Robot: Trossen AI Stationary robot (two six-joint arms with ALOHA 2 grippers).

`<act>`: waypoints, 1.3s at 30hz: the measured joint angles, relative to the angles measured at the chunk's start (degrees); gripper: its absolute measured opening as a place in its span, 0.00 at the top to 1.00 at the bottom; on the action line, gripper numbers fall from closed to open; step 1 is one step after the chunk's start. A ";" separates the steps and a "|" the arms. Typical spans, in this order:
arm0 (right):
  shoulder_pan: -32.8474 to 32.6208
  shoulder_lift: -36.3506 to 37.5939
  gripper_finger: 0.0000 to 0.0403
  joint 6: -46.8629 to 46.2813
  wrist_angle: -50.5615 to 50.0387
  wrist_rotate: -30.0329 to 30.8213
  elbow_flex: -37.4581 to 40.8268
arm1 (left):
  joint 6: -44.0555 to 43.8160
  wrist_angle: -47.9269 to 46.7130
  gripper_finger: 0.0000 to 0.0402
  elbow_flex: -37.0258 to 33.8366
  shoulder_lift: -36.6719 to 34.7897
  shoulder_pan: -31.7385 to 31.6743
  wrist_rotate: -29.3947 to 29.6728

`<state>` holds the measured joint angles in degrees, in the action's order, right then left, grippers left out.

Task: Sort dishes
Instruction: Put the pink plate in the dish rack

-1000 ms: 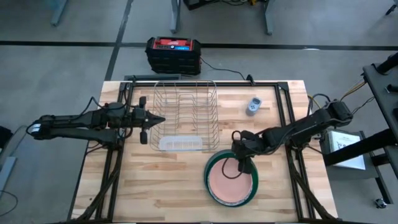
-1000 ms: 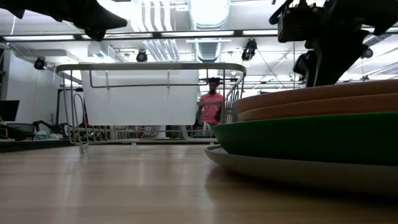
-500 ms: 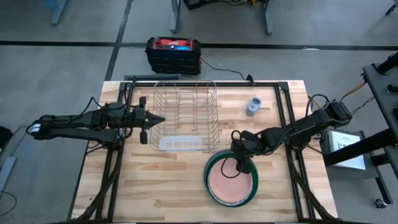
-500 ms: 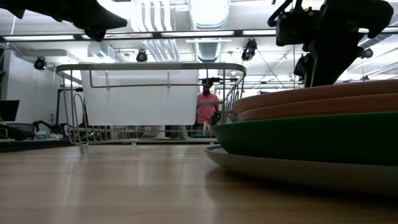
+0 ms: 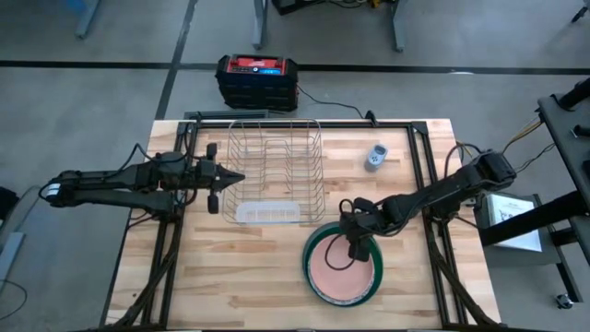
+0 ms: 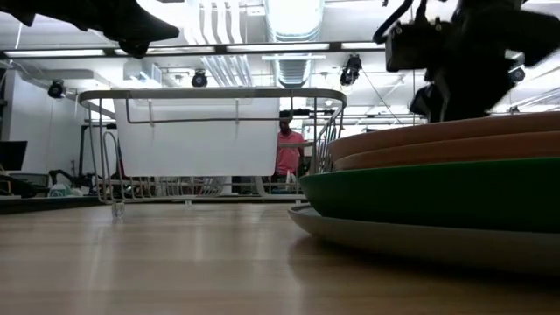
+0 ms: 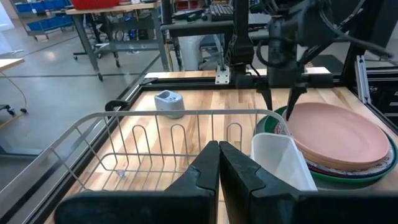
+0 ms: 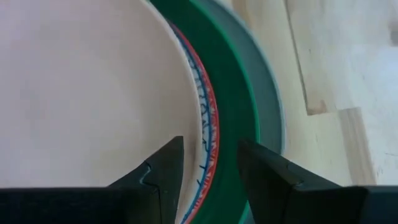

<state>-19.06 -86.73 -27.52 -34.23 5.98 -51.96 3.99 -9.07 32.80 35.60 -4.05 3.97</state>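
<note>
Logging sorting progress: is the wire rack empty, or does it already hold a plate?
Empty. The wire rack shows bare wires; the plates sit stacked beside it.

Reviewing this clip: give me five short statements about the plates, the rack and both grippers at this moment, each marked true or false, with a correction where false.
1. The salmon-pink plate lies on top of the stack. True.
2. The right gripper hangs over that plate's rim, fingers open. True.
3. The left gripper is open and holds a plate. False: its fingers are shut on nothing, beside the wire rack.
4. A plate already stands in the wire rack. False: no plate is in the rack; all lie in one stack, including the dark green plate.
5. The small grey-blue gadget sits on the table apart from the stack. True.
</note>
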 joint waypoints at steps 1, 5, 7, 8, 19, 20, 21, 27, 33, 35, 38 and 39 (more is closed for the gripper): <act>0.02 -0.55 0.64 0.29 0.07 0.00 -0.01 | 0.00 0.04 1.00 0.00 0.05 -0.01 0.00; 0.04 -1.54 0.66 0.62 0.24 -0.04 -0.28 | 0.00 0.03 1.00 -0.04 0.21 0.00 0.00; 0.04 -1.42 0.67 0.62 0.22 -0.04 -0.28 | 0.02 0.05 1.00 -0.04 0.34 0.00 0.02; 0.06 -1.14 0.68 0.60 0.20 -0.04 -0.28 | 0.07 0.02 1.00 -0.04 0.36 0.00 0.02; 0.06 -0.32 0.89 0.64 0.25 -0.09 -0.28 | 0.44 0.02 1.00 -0.04 0.36 0.00 0.04; 0.06 -0.32 0.92 0.83 0.25 -0.12 -0.28 | 0.44 0.03 1.00 -0.04 0.36 0.00 0.04; 0.06 -0.32 0.94 0.99 0.26 -0.28 -0.28 | 0.44 0.01 1.00 -0.04 0.36 0.00 0.04; 0.08 0.89 0.98 1.00 0.13 -0.39 -0.31 | 0.44 0.03 1.00 -0.04 0.34 0.00 0.04; 0.08 4.15 0.99 1.00 -0.05 -0.07 -0.31 | 0.44 0.42 1.00 -0.04 0.32 0.00 0.05; 0.08 5.56 0.99 1.02 -0.18 0.23 -0.31 | 0.44 0.58 1.00 -0.04 0.32 0.00 0.07; 0.08 7.54 0.99 1.01 -0.10 0.91 -0.31 | 0.44 0.58 1.00 -0.04 0.30 0.00 0.07; 0.06 8.11 0.99 1.02 -0.09 1.48 -0.31 | 0.44 0.58 1.00 -0.04 0.30 -0.01 0.07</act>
<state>-19.00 -78.62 -26.50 -34.32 7.46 -52.27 4.43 -8.49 32.75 35.90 -4.06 4.03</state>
